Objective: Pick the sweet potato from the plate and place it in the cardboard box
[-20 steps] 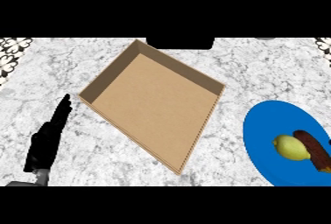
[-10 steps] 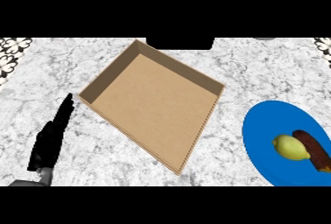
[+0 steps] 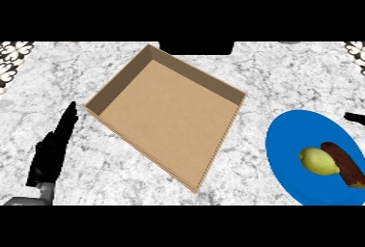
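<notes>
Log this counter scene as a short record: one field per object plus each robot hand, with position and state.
box: open brown cardboard box, empty, centre of the counter
plate: round blue plate, right of the box, apart from it
sweet potato: dark reddish-brown sweet potato, lying on the plate at the view's right edge
fruit: yellow-green lemon-like fruit, on the plate, touching the sweet potato's left side
left robot hand: black left robot hand, open, fingers straight, left of the box, holding nothing
right robot hand: only a black tip shows at the right edge above the plate; state unclear

No legible text (none anywhere)
</notes>
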Controlling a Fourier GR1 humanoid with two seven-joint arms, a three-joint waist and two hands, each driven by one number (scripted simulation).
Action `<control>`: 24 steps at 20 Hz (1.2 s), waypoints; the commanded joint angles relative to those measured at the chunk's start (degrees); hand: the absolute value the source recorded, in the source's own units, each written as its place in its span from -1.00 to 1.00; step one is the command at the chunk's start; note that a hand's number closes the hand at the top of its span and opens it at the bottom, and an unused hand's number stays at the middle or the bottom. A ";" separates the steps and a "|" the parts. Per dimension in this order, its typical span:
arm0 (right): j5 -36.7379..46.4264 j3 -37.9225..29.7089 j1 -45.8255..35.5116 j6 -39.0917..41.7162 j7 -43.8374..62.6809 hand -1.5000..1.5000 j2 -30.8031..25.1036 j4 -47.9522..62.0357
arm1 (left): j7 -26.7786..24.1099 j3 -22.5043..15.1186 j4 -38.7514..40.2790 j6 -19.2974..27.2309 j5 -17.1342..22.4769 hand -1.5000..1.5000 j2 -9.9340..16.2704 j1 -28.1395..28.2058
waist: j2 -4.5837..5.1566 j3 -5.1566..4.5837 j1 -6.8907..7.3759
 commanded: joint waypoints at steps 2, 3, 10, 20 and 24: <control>3.81 -2.89 1.01 2.34 4.37 -1.00 3.27 -2.50 | -0.73 0.44 -0.24 -0.15 -2.86 0.00 -2.40 1.06 | 0.01 0.02 -0.04; 4.87 -1.44 0.51 1.58 6.89 -1.00 5.51 -3.61 | -1.85 2.78 -1.28 -2.92 0.00 0.00 -0.42 2.84 | 0.01 0.02 0.14; 12.95 -2.40 -2.55 3.40 3.56 -1.00 8.92 3.70 | -4.74 3.07 4.34 -3.28 -3.37 0.00 -4.29 -0.22 | 0.15 0.03 0.33; 21.66 -6.85 3.11 1.60 -1.43 -1.00 15.37 3.10 | 0.58 7.27 -1.34 -6.92 -4.98 0.00 -4.35 1.01 | 0.03 0.04 0.04; 23.19 -9.64 2.86 3.09 -4.41 -1.00 14.50 4.42 | -1.52 4.83 -2.82 -4.84 -8.90 0.00 -7.64 4.03 | 0.03 0.04 0.09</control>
